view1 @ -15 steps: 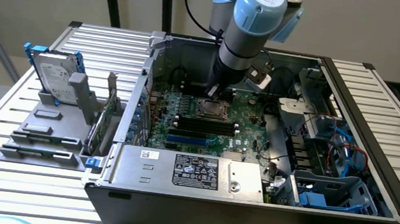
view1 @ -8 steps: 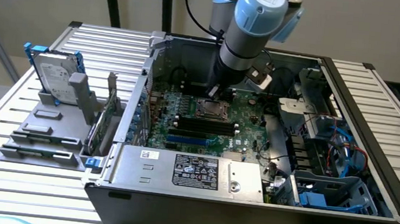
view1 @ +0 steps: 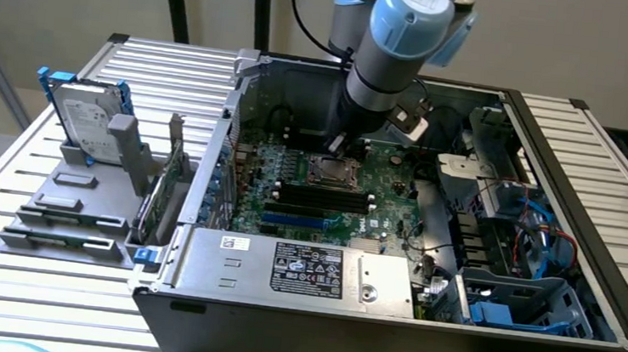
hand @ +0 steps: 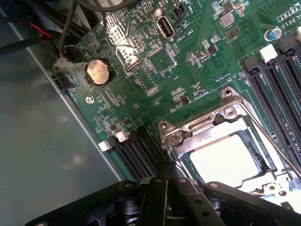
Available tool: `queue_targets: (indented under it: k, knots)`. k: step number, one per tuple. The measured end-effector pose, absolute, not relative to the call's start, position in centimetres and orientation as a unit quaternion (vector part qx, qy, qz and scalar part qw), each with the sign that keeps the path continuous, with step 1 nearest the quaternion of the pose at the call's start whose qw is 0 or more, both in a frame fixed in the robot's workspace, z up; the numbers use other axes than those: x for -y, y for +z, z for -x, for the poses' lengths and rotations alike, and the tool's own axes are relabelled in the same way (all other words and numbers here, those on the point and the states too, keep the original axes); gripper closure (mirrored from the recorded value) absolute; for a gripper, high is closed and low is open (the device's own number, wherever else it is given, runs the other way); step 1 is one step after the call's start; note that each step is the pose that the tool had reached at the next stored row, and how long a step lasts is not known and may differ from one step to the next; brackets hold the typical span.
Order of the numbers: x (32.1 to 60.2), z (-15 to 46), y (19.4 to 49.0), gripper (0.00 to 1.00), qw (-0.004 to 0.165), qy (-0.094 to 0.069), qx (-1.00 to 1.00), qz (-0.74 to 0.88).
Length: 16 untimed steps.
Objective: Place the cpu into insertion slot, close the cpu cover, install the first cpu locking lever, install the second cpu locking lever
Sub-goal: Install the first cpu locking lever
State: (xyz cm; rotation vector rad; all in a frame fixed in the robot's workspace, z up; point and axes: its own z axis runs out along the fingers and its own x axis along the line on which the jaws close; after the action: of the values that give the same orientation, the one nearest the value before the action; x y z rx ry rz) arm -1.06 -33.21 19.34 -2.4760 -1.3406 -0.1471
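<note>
Open PC case [view1: 580,250] lying on a slatted table [view1: 16,201], green motherboard [hand: 141,66] inside. Arm [view1: 400,38] reaching down into the case; gripper [view1: 337,144] hanging just above the socket's far edge in the exterior view. Black gripper body [hand: 174,202] at the wrist view's edge, close over the socket corner. Gripper shut; nothing seen held.

Cpu [hand: 225,159] already seated in the slot [hand: 188,162], pale silvery top facing up, flat on the board. Square chip, so no long axis; edges running parallel to the socket frame and to the black memory slots [hand: 282,89] beside it. Cover [hand: 207,129] down flat over the chip, its window framing the silvery top. A thin lever [hand: 263,125] running along the socket edge on the memory-slot side; whether latched, cannot tell. In the exterior view, socket [view1: 330,171] near the board's middle, memory slots [view1: 318,198] just in front of it.

Writing: white print on the board's edge reading partly "3610" [hand: 289,19], rest cut off. Black label [view1: 308,269] with dense white print on the power supply [view1: 385,276], not readable. Label on the hard drive [view1: 83,117] standing in the grey rack [view1: 66,206] at the exterior view's left, also unreadable. Round coin cell [hand: 99,71] near the board edge.
</note>
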Motion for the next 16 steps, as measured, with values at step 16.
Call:
queue_targets:
  k: [16]
  knots:
    - [33.47,0.64,19.33,0.89,0.164,-0.054,0.469,0.866]
